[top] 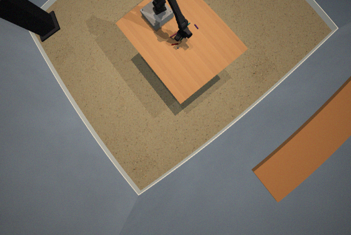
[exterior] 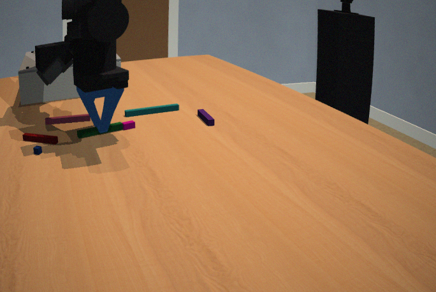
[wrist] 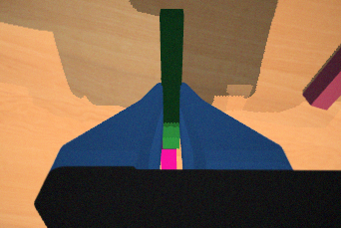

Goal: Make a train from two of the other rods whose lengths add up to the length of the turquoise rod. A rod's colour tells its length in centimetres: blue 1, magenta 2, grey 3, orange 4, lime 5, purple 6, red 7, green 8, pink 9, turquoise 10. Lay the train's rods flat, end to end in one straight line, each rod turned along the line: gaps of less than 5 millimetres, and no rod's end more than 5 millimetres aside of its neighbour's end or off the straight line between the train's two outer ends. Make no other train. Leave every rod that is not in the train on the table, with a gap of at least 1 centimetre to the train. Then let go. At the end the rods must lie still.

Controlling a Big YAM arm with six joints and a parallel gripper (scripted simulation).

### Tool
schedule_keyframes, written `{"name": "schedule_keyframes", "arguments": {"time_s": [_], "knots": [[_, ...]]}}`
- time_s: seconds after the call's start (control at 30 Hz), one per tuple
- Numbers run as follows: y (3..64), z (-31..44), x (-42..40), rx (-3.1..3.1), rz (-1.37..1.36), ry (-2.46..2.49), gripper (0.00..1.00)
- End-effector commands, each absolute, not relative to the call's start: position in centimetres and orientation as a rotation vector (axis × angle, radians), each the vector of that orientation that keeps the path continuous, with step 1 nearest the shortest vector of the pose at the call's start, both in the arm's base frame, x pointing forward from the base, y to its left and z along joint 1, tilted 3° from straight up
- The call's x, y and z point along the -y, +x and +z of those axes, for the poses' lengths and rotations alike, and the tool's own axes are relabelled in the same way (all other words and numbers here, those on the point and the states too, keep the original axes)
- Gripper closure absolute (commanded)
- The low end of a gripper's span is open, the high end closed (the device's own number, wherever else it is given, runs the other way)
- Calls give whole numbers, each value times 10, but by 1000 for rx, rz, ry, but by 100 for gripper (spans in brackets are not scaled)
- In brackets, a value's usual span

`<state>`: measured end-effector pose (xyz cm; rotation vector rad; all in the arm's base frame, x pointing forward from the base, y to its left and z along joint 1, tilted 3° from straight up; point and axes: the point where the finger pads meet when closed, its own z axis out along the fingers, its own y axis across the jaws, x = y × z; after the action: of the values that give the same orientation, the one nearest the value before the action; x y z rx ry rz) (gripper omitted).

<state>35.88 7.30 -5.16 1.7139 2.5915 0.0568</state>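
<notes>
My gripper (exterior: 103,131) (wrist: 170,93) is shut on the green rod (exterior: 84,132) (wrist: 171,45), low at the table top. The magenta rod (exterior: 129,125) (wrist: 169,158) lies at the green rod's end, roughly in line with it; no clear gap shows between them in the exterior view. In the wrist view it sits slightly left of the green rod's middle, and its near end is hidden by the gripper body. The turquoise rod (exterior: 152,109) (top: 189,24) lies behind them, apart. Whether the green rod rests on the table or is just above it, I cannot tell.
The pink rod (exterior: 67,119) (wrist: 325,90) lies behind and left of the green rod. The red rod (exterior: 39,138) (top: 174,44) and small blue rod (exterior: 37,150) lie at the front left. The purple rod (exterior: 206,117) (top: 196,26) lies to the right, turned differently.
</notes>
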Motion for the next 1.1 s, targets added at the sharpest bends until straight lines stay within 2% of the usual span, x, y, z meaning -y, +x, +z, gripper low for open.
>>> {"name": "schedule_keyframes", "arguments": {"time_s": [0.0,0.73,0.87,1.03,1.07], "knots": [[365,-49,-71,-2579,75,1706,95],[365,-49,-71,-2579,75,1706,95],[365,-49,-71,-2579,75,1706,88],[365,-49,-71,-2579,75,1706,84],[365,-49,-71,-2579,75,1706,80]]}}
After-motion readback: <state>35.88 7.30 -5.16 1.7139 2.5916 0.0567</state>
